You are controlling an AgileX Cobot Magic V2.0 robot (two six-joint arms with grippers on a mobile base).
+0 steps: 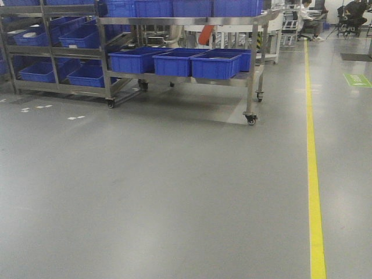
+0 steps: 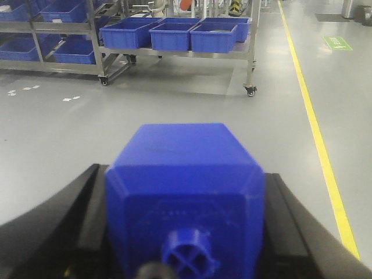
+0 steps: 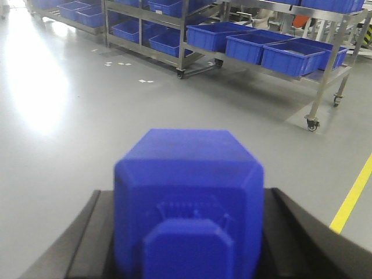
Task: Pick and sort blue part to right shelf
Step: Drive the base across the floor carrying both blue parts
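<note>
Pick's done — left gripper point(image 2: 186, 232) clamps a blue part point(image 2: 186, 174), right gripper point(image 3: 189, 238) a second blue part point(image 3: 189, 168) — shelving on the racks point(image 1: 251, 87) isn't done yet.

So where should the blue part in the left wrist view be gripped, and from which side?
Grip the blue part on the flat side walls of its square body, coming from the knob end, as the left gripper does. Those walls look parallel; sloped shoulders and the small knob would likely slip.

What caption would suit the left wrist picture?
Matte deep-blue bottle-shaped block clamped between black jaws, facing a wheeled steel rack of blue plastic bins.
</note>
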